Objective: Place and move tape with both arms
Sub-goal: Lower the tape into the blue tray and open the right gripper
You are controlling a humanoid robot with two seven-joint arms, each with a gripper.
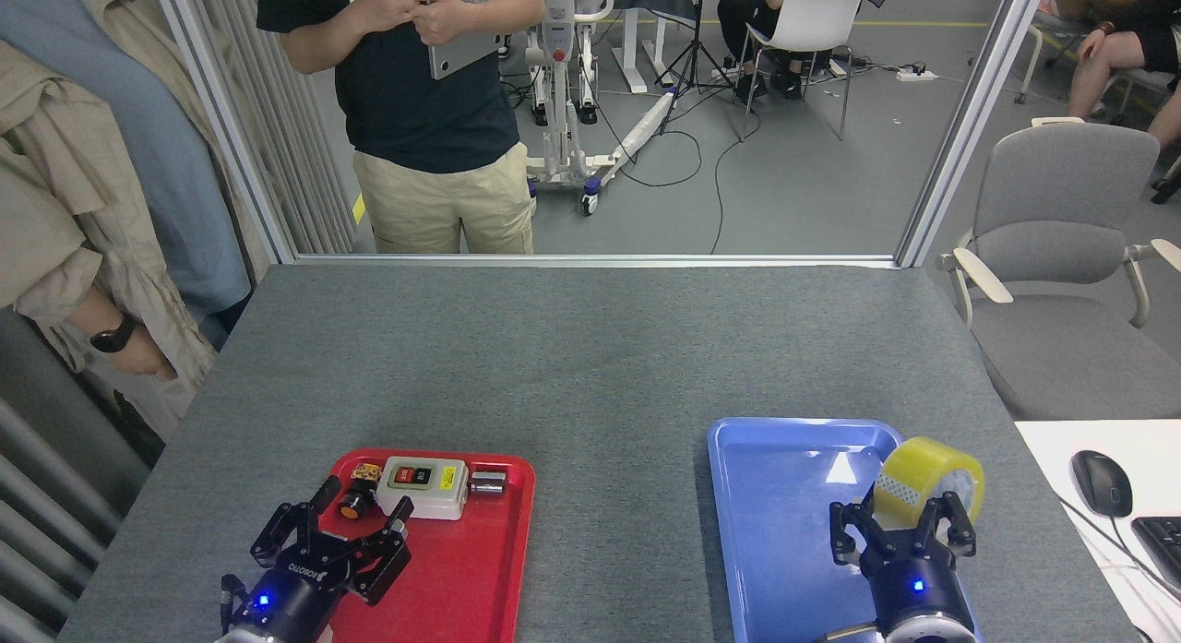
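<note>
The yellow tape (925, 478) is held tilted above the right rim of the blue tray (793, 427), its white core facing up and to the right. My right gripper (900, 525) is just in front of it over the tray, fingers apart, their tips at the roll's lower edge. They still grip it. My left gripper (337, 532) hangs open over the left part of the red tray (461, 578), holding nothing.
On the red tray lie a white switch box (420, 486), an orange button part (351, 506) and a small metal cylinder (486, 482). A person (434, 117) stands behind the table, another at the left edge (74, 256). A grey chair (1061, 256) and a mouse (1101, 482) are on the right.
</note>
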